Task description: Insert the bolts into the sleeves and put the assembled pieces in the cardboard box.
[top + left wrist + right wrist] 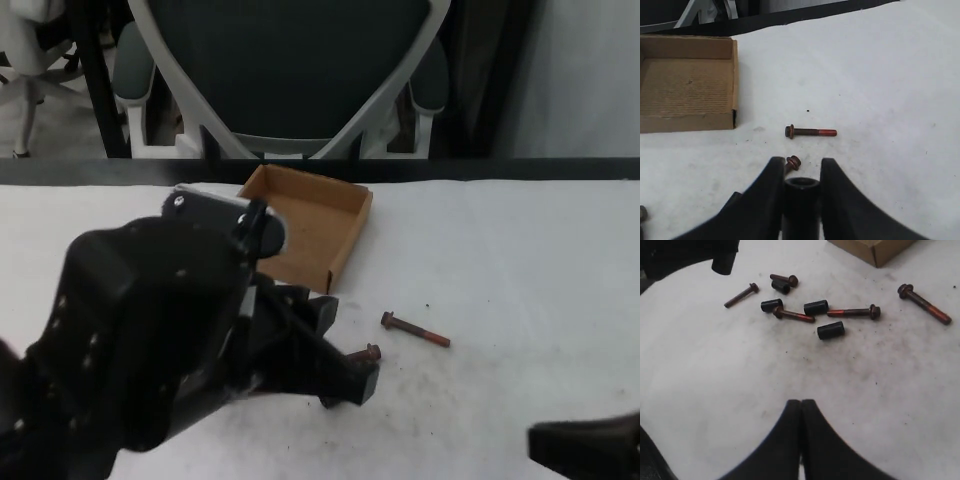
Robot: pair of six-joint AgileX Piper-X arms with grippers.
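Note:
My left gripper (801,176) is shut on a black sleeve (801,196), held well above the white bench. Just ahead of it lies a reddish bolt (793,161) on its side, partly hidden, and farther off a second bolt (810,132) lies flat. The cardboard box (733,75) stands open with nothing visible inside. In the high view the left gripper (347,380) is in front of the box (350,240). My right gripper (801,411) is shut with nothing in it, back from a cluster of several bolts (792,315) and loose sleeves (830,330).
In the high view the right gripper (545,440) sits at the bench's near right corner. The left arm's black body (150,330) covers much of the near left bench. An office chair (290,60) stands behind the bench's far edge.

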